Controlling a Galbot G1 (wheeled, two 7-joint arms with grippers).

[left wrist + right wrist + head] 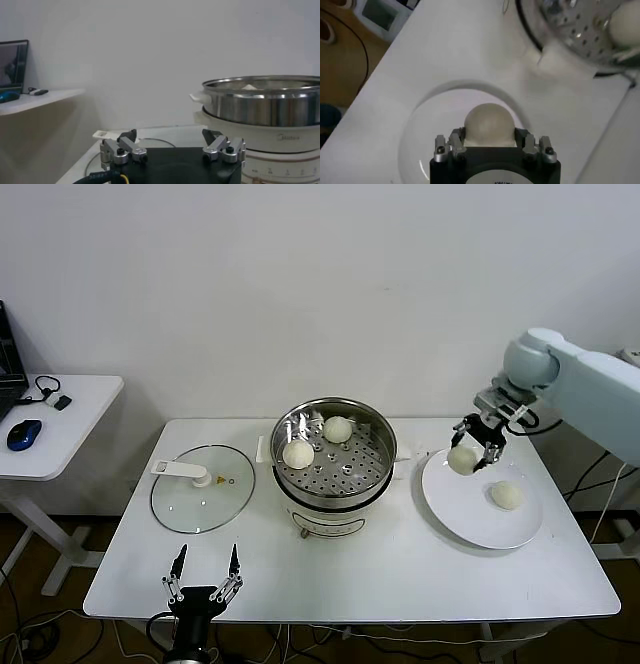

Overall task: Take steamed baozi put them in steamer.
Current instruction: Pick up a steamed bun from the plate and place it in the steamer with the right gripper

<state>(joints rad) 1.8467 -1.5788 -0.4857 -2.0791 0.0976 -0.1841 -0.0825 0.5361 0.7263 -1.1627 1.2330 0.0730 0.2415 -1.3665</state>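
**Third bun lifted off the plate, release still to come**

The right gripper [476,452] sits at the right of the head view, over the upper left part of the white plate [470,519], its fingers pinching a steamed baozi [462,460] from both sides. The right wrist view confirms it: the bun [488,124] fills the space between the two fingers [456,141], dome up, with the plate's rim curving around it. The bun has cleared the plate surface. A second bun [506,495] lies loose on the plate, toward its lower right, well apart from the held one.

The steamer [333,502] stands at frame centre, its perforated tray already holding two buns: one at the left [298,454], one toward the back [337,429]. The glass lid [203,488] rests flat on the table at the left. The left gripper [204,566] is parked low at the bottom left of the frame, fingers spread and empty.

To do this step well, the grip should stay gentle, since soft dough probably dents easily. A move toward frame centre seems wise, high enough to pass the steel rim, then a release over the bare front-right part of the tray, away from the buns already there.
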